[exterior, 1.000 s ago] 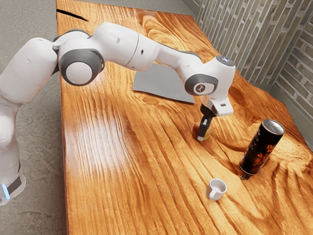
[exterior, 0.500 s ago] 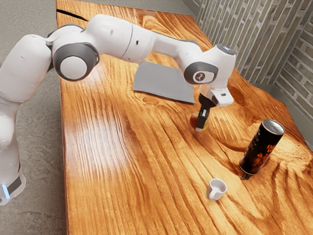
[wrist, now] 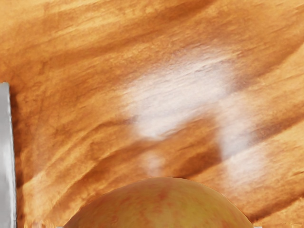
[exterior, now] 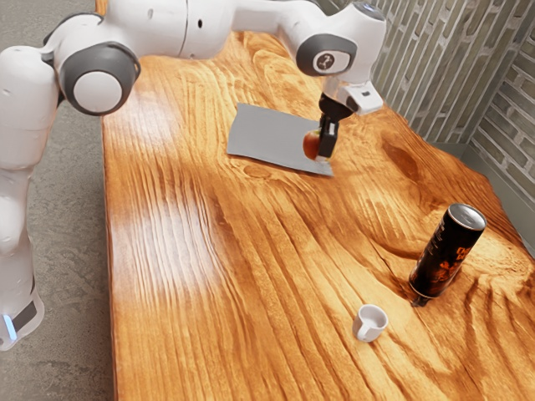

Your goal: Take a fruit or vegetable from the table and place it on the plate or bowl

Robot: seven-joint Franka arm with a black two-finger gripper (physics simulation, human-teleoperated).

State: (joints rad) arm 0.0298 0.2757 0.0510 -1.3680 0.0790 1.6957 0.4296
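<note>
The black two-finger hand (exterior: 323, 150) is clamped on a round red-and-yellow fruit (exterior: 310, 145), its dark fingers pointing down with the fruit pinched between them and lifted clear of the wooden counter (exterior: 209, 251). In the exterior view the white arm (exterior: 192, 21) reaches in from about ten o'clock and bends down at the wrist to carry the hand. A flat grey square plate (exterior: 261, 134) lies on the counter at about nine o'clock from the hand, and the fruit shows in front of the plate's corner nearest the hand. Whether it hangs over the plate itself or over the wood just beside it cannot be told from this side. In the wrist view the fruit (wrist: 161, 204) shows as a blurred dome just under the hand, its skin yellow flecked with red. Grained wood with a pale sheen lies beyond it, and a thin grey strip of the plate (wrist: 4, 156) shows off to one side. Well apart from the hand, at about four o'clock in the exterior view, a black drink can (exterior: 447, 253) stands slightly tilted on the counter. A small white cup (exterior: 369, 322) sits near the can at about eight o'clock from it — upright, with its mouth facing up.
</note>
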